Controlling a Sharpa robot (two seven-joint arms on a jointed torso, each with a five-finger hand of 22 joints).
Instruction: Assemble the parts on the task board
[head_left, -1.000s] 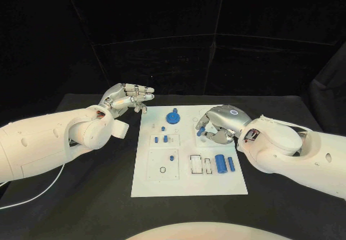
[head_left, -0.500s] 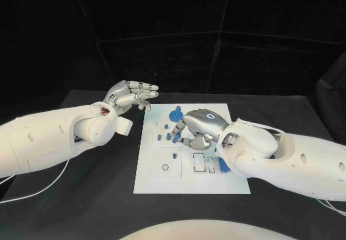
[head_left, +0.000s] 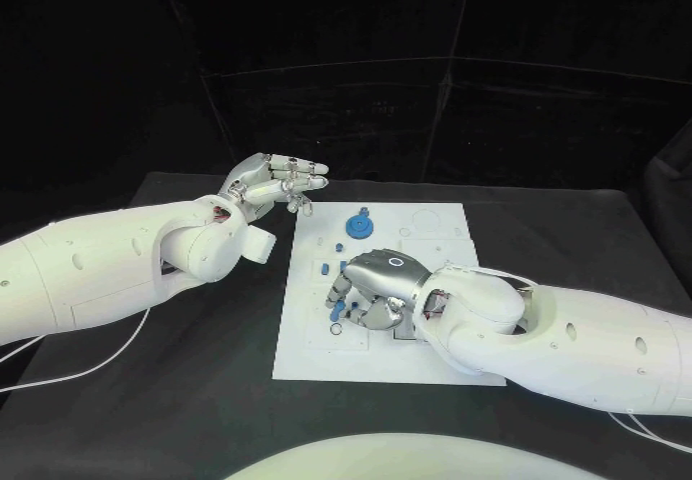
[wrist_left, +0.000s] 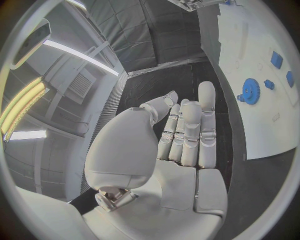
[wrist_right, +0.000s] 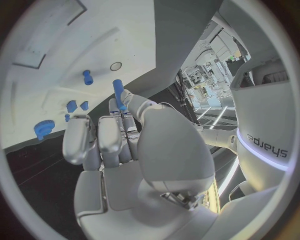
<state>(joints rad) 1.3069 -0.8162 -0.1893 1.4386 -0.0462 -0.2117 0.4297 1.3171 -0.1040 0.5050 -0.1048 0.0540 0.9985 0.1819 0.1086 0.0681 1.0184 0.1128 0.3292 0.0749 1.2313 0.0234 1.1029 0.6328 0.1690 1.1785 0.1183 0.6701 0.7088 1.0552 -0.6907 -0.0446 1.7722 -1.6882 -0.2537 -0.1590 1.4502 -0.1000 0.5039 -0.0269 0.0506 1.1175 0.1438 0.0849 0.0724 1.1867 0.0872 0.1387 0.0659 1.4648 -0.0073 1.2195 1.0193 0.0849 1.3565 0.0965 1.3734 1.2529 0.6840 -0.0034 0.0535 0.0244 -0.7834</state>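
the right hand (head_left: 378, 288) hangs low over the left part of the task board (head_left: 440, 225), pinching a slim blue peg (wrist_right: 117, 93) at its fingertips, the other fingers curled close. the round hole (wrist_right: 115, 66) just ahead looks like its seat, though that is hard to confirm. keep the peg upright, line its tip over the hole, then lower straight and release only once seated. the left hand (head_left: 277, 183) hovers beside the board's far corner, fingers loosely curled, holding nothing, near the blue gear (head_left: 358, 227)
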